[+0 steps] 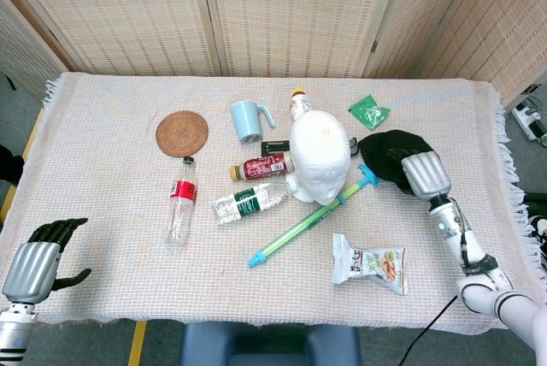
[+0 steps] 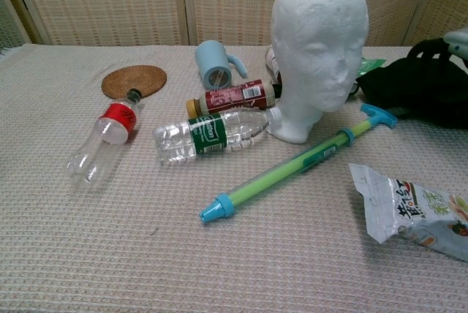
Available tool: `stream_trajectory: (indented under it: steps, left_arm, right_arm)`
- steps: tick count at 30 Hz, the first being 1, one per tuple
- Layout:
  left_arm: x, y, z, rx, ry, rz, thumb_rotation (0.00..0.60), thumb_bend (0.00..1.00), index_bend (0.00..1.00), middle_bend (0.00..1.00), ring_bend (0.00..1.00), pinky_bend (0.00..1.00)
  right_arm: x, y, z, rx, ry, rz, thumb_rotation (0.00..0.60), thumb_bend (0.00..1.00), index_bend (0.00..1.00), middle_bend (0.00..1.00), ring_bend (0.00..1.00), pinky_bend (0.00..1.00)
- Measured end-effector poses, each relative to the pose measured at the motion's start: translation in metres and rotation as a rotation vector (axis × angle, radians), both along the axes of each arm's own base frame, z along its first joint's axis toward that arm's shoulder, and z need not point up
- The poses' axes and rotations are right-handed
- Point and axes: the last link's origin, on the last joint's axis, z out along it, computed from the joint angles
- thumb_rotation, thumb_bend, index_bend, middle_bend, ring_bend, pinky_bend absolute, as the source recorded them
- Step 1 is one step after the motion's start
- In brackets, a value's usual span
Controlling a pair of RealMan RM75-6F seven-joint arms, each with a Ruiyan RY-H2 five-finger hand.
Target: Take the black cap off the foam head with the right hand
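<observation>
The white foam head [image 1: 320, 157] stands bare at the table's middle, also in the chest view [image 2: 319, 50]. To its right the black cap [image 1: 386, 152] lies low on the cloth and shows at the chest view's right edge [image 2: 413, 93]. My right hand [image 1: 425, 175] is on the cap's right side with its dark fingers over the fabric, holding it; only a bit of that hand [image 2: 455, 38] shows in the chest view. My left hand [image 1: 38, 256] hovers off the near left corner, fingers apart and empty.
A woven coaster [image 1: 182, 132], a blue mug [image 1: 246, 121], three lying bottles [image 1: 248, 202] and a green-blue pump tube [image 1: 309, 221] surround the foam head. A snack bag [image 1: 369, 264] lies near the front right. A green packet [image 1: 368, 113] sits behind the cap.
</observation>
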Motion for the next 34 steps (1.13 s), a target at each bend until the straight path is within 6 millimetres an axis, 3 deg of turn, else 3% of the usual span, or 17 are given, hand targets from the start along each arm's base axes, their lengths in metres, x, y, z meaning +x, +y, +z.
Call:
stream_trajectory:
  steps: [3,9,14,19,25,30,34]
  left_arm:
    - [-0.001,0.0,0.0,-0.003,-0.003,0.001,0.6,0.16,0.22,0.26,0.22,0.25]
    - [-0.003,0.001,0.0,-0.003,-0.005,0.004,0.6,0.17,0.21,0.26,0.22,0.25]
    - [-0.004,0.001,0.0,-0.001,-0.008,0.007,0.6,0.16,0.21,0.26,0.22,0.25]
    - [-0.003,0.002,-0.001,-0.003,-0.007,0.005,0.6,0.16,0.21,0.26,0.22,0.25]
    - [-0.003,0.002,-0.004,0.005,-0.003,0.003,0.6,0.16,0.22,0.26,0.22,0.25]
    - [-0.003,0.003,-0.006,0.018,-0.005,0.004,0.6,0.16,0.22,0.26,0.22,0.25]
    - [-0.002,0.006,-0.009,0.029,-0.011,0.002,0.6,0.16,0.21,0.26,0.22,0.24]
  right_arm:
    - [0.001,0.006,0.003,0.022,-0.013,-0.024,0.6,0.01,0.0,0.05,0.08,0.31]
    - [0.005,0.034,0.022,0.045,-0.059,-0.062,0.6,0.0,0.0,0.04,0.07,0.3]
    - [0.003,0.078,0.05,0.018,-0.088,-0.1,0.6,0.0,0.0,0.08,0.13,0.32]
    - [-0.009,0.131,0.078,-0.076,-0.106,-0.141,0.6,0.07,0.04,0.2,0.23,0.43]
    - [-0.017,0.192,0.094,-0.162,-0.126,-0.204,0.599,0.1,0.11,0.22,0.25,0.45]
    - [-0.014,0.218,0.099,-0.203,-0.124,-0.211,0.6,0.1,0.12,0.22,0.24,0.45]
    - [-0.007,0.221,0.092,-0.2,-0.142,-0.194,0.598,0.1,0.13,0.23,0.25,0.45]
